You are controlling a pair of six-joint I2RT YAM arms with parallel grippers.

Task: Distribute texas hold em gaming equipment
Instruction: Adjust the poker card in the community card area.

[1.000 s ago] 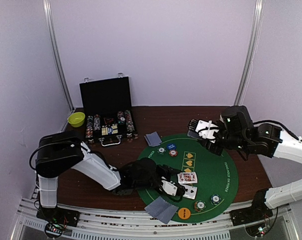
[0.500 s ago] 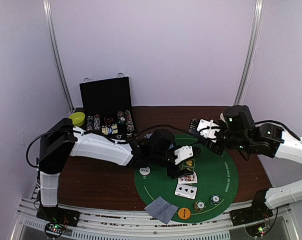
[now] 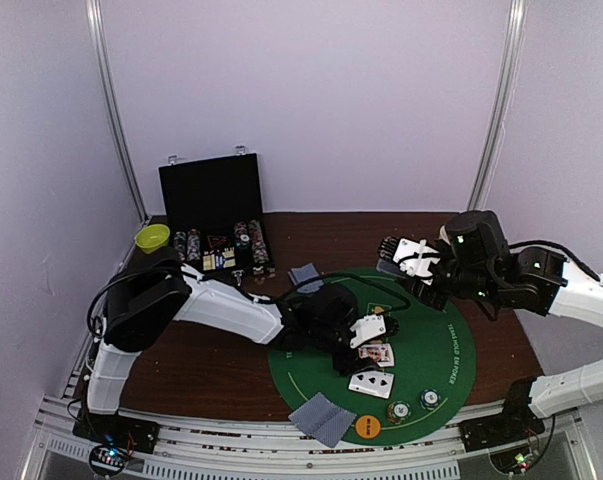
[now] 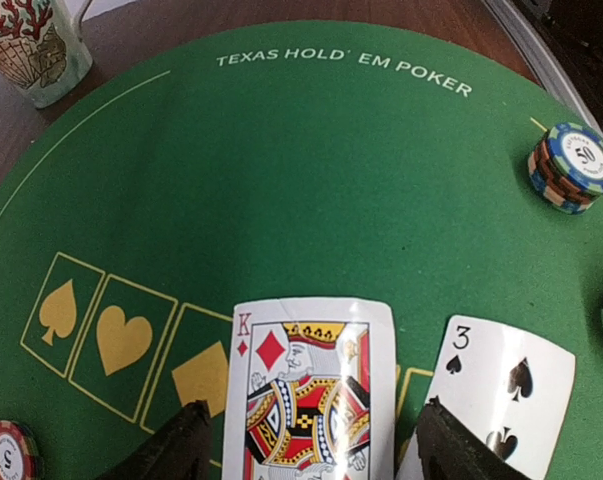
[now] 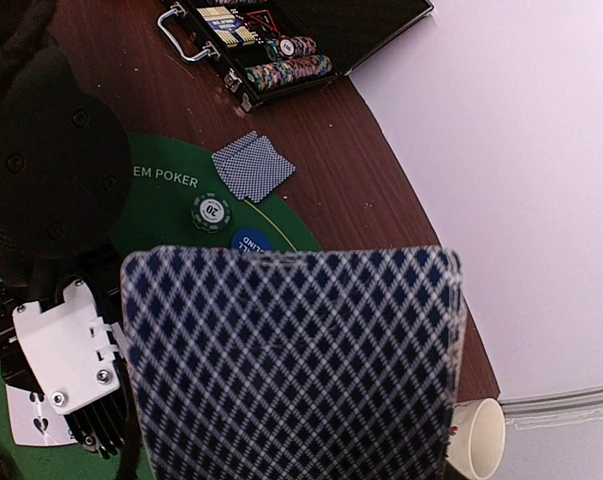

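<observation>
While right gripper (image 3: 408,258) clamps blue-backed cards (image 5: 291,360), left gripper (image 4: 311,442) spread wide over king of diamonds (image 4: 309,372).

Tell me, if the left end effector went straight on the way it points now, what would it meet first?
Most likely the king of diamonds, face up on the green mat between its open fingers; depth is unclear.

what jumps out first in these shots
The green poker mat, with a king of diamonds and three of spades face up at its middle. The left gripper hangs open over the king, while the right gripper, raised at the right, is shut on blue-backed cards.
</observation>
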